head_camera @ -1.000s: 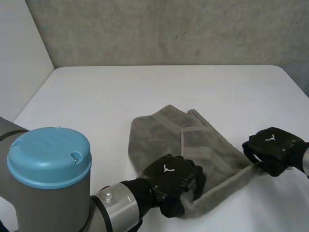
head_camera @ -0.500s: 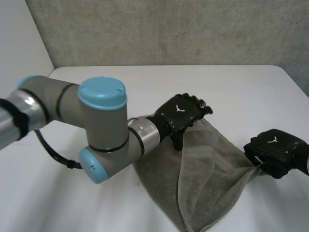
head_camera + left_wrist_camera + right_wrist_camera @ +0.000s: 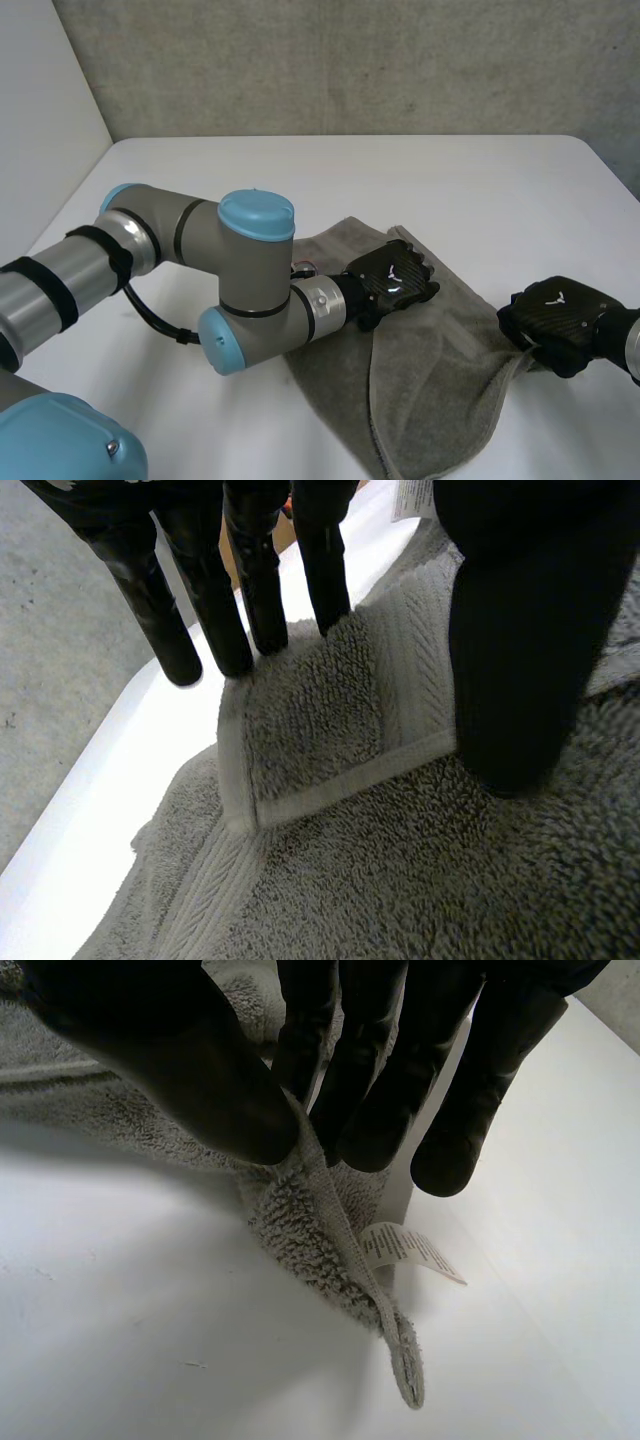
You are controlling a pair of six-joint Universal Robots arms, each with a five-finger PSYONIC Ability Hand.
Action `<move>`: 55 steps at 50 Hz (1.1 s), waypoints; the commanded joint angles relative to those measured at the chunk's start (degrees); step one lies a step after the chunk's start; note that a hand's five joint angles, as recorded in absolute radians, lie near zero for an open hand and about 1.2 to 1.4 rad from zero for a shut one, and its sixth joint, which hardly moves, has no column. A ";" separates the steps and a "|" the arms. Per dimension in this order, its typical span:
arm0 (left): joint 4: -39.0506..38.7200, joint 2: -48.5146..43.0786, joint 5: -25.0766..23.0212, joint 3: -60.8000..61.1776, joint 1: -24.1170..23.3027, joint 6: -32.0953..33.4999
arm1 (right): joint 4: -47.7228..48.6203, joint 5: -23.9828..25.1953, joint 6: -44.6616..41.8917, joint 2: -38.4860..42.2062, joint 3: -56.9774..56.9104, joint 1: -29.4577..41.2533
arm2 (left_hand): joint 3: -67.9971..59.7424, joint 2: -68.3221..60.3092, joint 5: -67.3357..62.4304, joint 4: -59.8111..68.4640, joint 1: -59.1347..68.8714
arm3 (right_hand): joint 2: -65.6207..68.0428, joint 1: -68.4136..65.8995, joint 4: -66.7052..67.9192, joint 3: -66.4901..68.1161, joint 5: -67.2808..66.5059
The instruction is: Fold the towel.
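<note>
Towel (image 3: 430, 390) of grey terry lies on the white desk (image 3: 300, 180), near its front right part, with one corner folded over the lower layer. The left hand (image 3: 395, 280) rests on this folded corner; its fingers (image 3: 250, 570) are straight and only touch the cloth, the thumb pressing from above. The right hand (image 3: 555, 315) is at the towel's right corner, where its fingers (image 3: 360, 1080) and thumb pinch the cloth beside a white label (image 3: 405, 1250).
</note>
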State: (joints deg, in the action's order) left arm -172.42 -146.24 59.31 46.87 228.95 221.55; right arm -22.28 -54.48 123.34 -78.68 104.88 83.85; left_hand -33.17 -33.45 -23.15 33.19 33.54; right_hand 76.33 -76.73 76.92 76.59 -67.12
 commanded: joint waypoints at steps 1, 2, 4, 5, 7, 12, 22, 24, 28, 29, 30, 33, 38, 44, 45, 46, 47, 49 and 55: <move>-0.20 -0.10 -0.07 0.15 0.00 -0.24 | 0.05 0.43 0.06 0.54 -0.03 -0.18 | -16.74 -16.46 -16.76 16.72 16.37 | 3.67 -3.27 3.08 3.41 -2.88; -0.20 -0.10 -0.07 0.15 0.00 -0.24 | 0.05 0.43 0.06 0.54 -0.03 -0.18 | -16.74 -16.46 -16.76 16.72 16.37 | 3.67 -3.27 3.08 3.41 -2.88; -0.29 -0.19 -0.07 0.24 0.00 -0.24 | 0.05 0.43 -0.03 0.72 -0.03 -0.18 | -16.74 -16.46 -16.76 16.72 16.37 | 3.67 -3.27 3.08 3.41 -2.88; -0.55 -0.54 -0.07 0.24 0.00 -0.24 | 0.05 0.43 -0.03 0.89 -0.03 -0.18 | -16.74 -16.46 -16.76 16.72 16.37 | 3.67 -3.27 3.08 3.41 -2.88; -0.82 -0.72 -0.07 0.24 0.00 -0.24 | 0.05 0.43 -0.03 1.07 -0.11 -0.18 | -16.57 -16.29 -16.59 16.56 16.20 | 3.67 -3.27 3.08 3.41 -2.88; -1.08 -1.16 -0.07 0.32 0.00 -0.16 | 0.14 0.43 -0.03 1.16 -0.11 -0.18 | -19.10 -18.82 -19.12 19.08 18.73 | 3.67 -3.27 3.08 3.41 -2.88; -3.53 -0.46 0.55 -0.46 0.00 -0.24 | 0.22 0.43 0.06 1.07 -1.16 -0.18 | -46.81 -46.54 -46.84 46.80 46.44 | 3.67 -3.27 3.08 3.41 -2.88; -4.32 -0.11 0.98 -0.73 0.09 -0.33 | 0.22 0.43 0.32 0.98 -1.60 -0.01 | -46.83 -46.55 -46.85 46.81 46.46 | 3.67 -3.27 3.08 3.41 -2.88; -5.91 2.52 6.06 -0.99 1.32 -0.33 | 0.31 0.43 4.70 0.98 -4.41 -0.01 | -46.83 -46.55 -46.85 46.81 46.46 | 3.67 -3.27 3.08 3.41 -2.88; -5.91 2.53 6.08 -0.99 1.32 -0.33 | 0.31 0.43 4.72 0.98 -4.42 -0.01 | -46.83 -46.55 -46.85 46.81 46.46 | 3.67 -3.27 3.08 3.41 -2.88; -6.18 3.49 8.52 -0.91 2.37 -0.33 | 0.49 0.43 6.64 0.98 -5.55 -0.01 | -46.83 -46.55 -46.85 46.81 46.46 | 3.67 -3.27 3.08 3.41 -2.88; -6.18 6.47 12.83 -0.12 4.65 -0.16 | 1.36 0.43 10.07 0.98 -7.84 -0.01 | -46.83 -46.55 -46.85 46.81 46.46 | 3.67 -3.27 3.08 3.41 -2.88; -5.83 12.27 16.71 3.73 8.16 -0.42 | 2.24 0.43 14.99 0.81 -11.44 0.34 | -46.83 -46.55 -46.85 46.81 46.46 | 3.67 -3.27 3.08 3.41 -2.88; -6.18 24.56 18.04 15.41 14.05 -0.24 | 2.25 0.17 21.58 0.37 -17.32 2.01 | -46.83 -46.55 -46.85 46.81 46.46 | 3.67 -3.27 3.08 3.41 -2.88; -6.18 24.59 18.04 15.44 14.07 -0.24 | 2.25 0.17 21.60 0.37 -17.34 2.01 | -46.83 -46.55 -46.85 46.81 46.46 | 3.67 -3.27 3.08 3.41 -2.88; -6.09 27.90 18.21 18.40 15.63 -0.51 | 2.25 -0.09 22.81 0.19 -19.08 2.54 | -46.83 -46.55 -46.85 46.81 46.46 | 3.67 -3.27 3.08 3.41 -2.88; -6.00 31.33 18.30 21.21 17.21 -0.68 | 2.16 -0.27 23.96 -0.77 -20.92 2.80 | -46.83 -46.55 -46.85 46.81 46.46 | 3.67 -3.27 3.08 3.41 -2.88; -5.92 34.41 18.39 23.85 18.45 -0.68 | 2.07 -0.53 25.10 -2.08 -22.68 2.89 | -46.83 -46.55 -46.85 46.81 46.46 | 3.67 -3.27 3.08 3.41 -2.88; -5.91 47.23 18.13 31.77 20.48 -0.60 | 1.63 -0.71 29.32 -7.62 -29.10 2.98 | -46.83 -46.55 -46.85 46.81 46.46 | 3.67 -3.27 3.08 3.41 -2.88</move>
State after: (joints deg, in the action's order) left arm -178.39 -111.70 77.79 70.60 247.07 220.96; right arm -20.25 -54.90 148.68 -81.15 82.00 86.62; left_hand -69.67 -69.72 -58.73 69.77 68.03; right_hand 76.33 -76.73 76.92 76.59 -67.12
